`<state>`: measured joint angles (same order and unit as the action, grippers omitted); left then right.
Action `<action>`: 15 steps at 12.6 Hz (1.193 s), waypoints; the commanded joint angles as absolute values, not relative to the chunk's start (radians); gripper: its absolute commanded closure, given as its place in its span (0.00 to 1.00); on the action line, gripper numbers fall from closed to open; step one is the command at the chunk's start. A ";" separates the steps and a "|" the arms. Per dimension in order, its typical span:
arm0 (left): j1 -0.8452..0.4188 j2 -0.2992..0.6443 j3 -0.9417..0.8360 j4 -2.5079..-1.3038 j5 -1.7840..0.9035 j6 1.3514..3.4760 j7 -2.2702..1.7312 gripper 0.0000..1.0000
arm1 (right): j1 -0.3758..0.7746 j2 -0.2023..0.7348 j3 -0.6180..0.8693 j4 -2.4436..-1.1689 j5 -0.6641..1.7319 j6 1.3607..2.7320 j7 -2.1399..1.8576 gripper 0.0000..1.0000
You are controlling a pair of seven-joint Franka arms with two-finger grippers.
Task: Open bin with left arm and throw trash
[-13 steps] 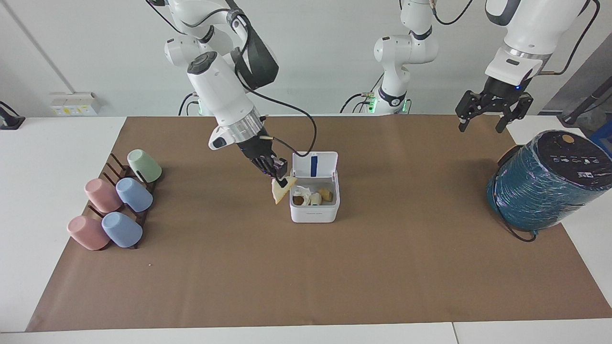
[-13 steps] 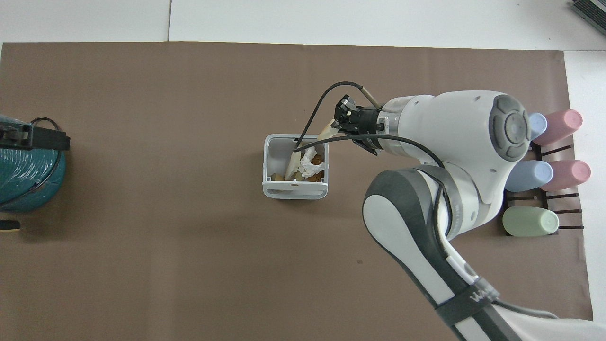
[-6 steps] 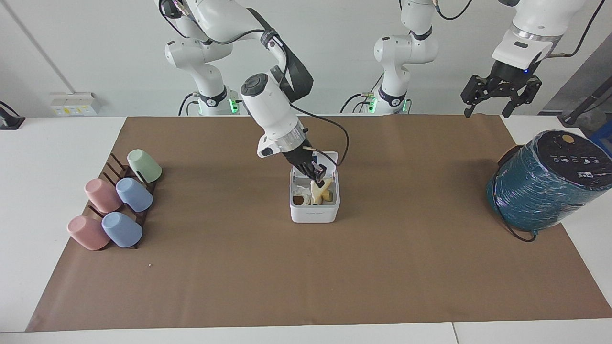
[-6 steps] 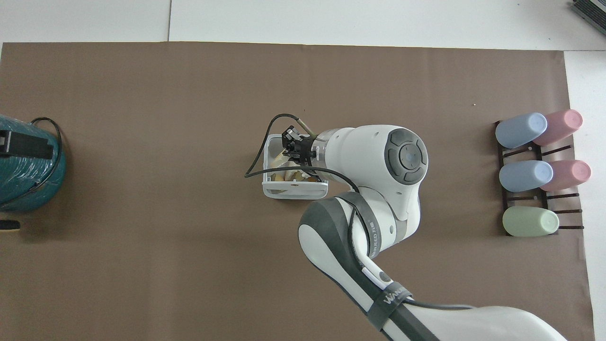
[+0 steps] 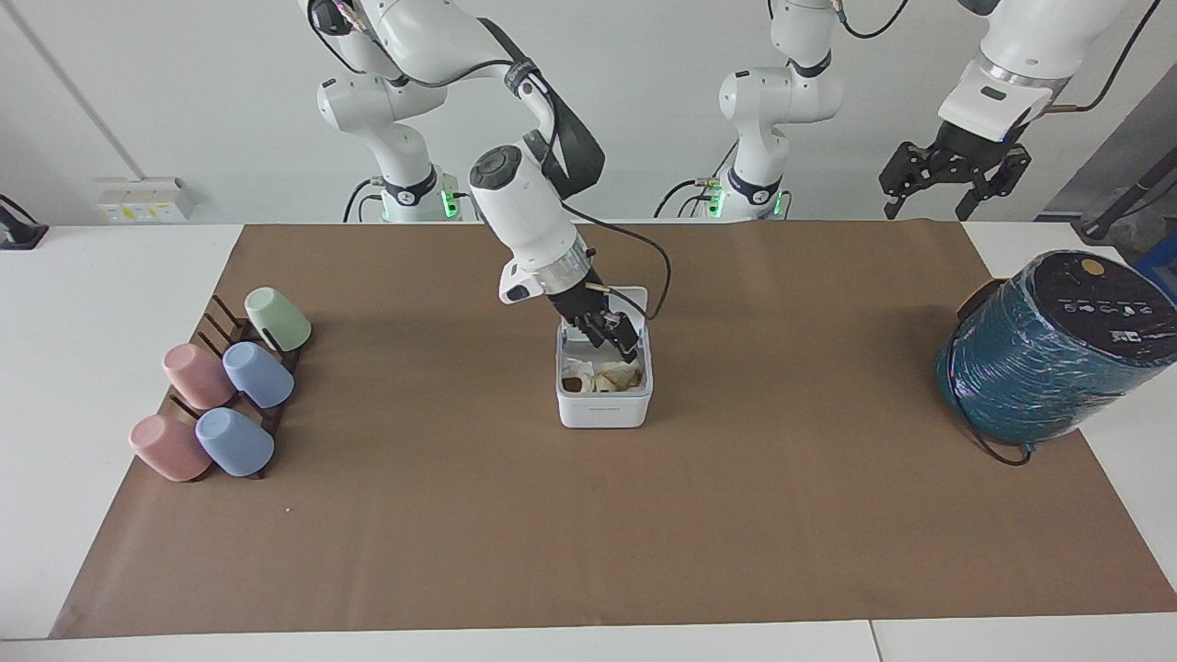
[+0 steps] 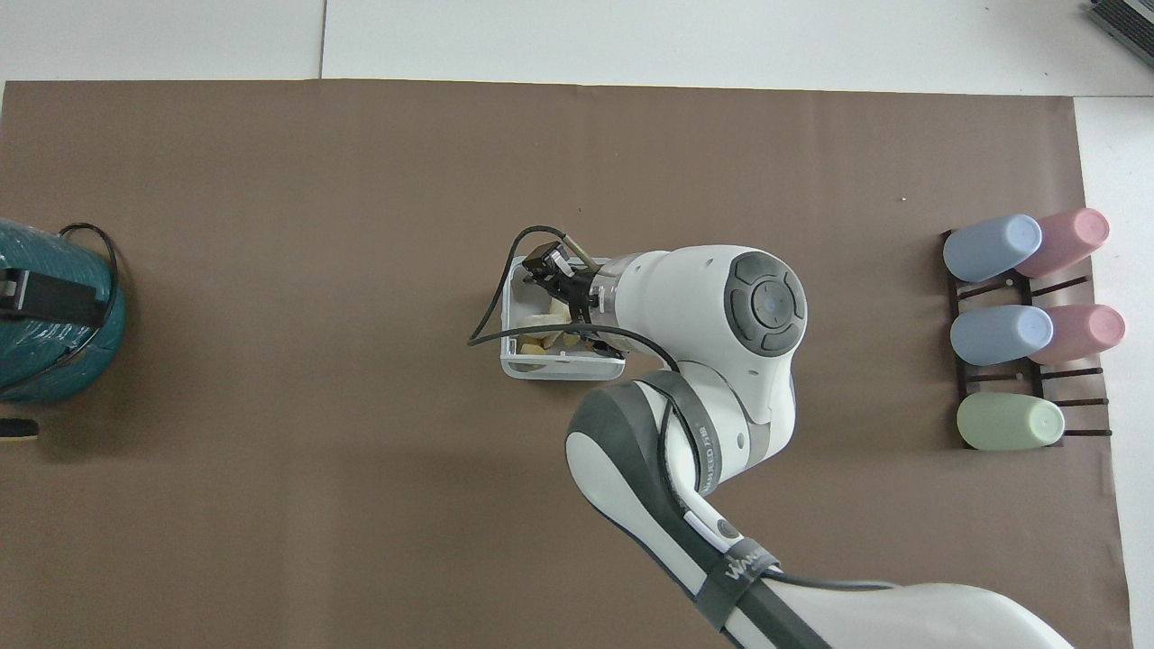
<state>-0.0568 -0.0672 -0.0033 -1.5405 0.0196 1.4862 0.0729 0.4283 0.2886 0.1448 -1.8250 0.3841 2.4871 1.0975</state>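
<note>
The white bin (image 5: 602, 412) stands mid-table with its lid (image 5: 636, 298) upright. Inside lie pale-yellow bread pieces (image 5: 618, 375) and a white tissue wad (image 5: 577, 368). My right gripper (image 5: 614, 338) hangs just over the bin's opening, open and empty. In the overhead view the right gripper (image 6: 543, 270) covers part of the bin (image 6: 559, 368), and bread (image 6: 532, 323) shows in it. My left gripper (image 5: 924, 213) waits open, raised above the table's edge at the left arm's end. In the overhead view the left gripper (image 6: 50, 302) appears over the teal cylinder.
A big teal-wrapped cylinder (image 5: 1048, 359) lies at the left arm's end of the table, also in the overhead view (image 6: 45, 351). A rack of pastel cups (image 5: 221, 395) stands at the right arm's end. A brown mat (image 5: 588, 533) covers the table.
My right gripper carried a bread piece from beside the bin to over it and let go; the piece now lies in the bin. My left gripper rose a little.
</note>
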 commanded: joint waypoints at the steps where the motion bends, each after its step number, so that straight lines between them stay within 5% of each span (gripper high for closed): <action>1: -0.049 -0.074 -0.011 -1.546 0.040 1.473 0.086 0.00 | 0.408 0.272 0.140 -1.824 0.384 2.491 1.089 0.00; 7: -0.051 -0.074 -0.011 -1.546 0.040 1.479 0.084 0.00 | 0.284 0.276 0.143 -1.686 0.007 2.444 0.921 0.00; 15: -0.063 -0.075 -0.014 -1.548 0.035 1.470 0.077 0.00 | 0.062 0.108 0.140 -1.624 -0.041 1.930 0.448 0.00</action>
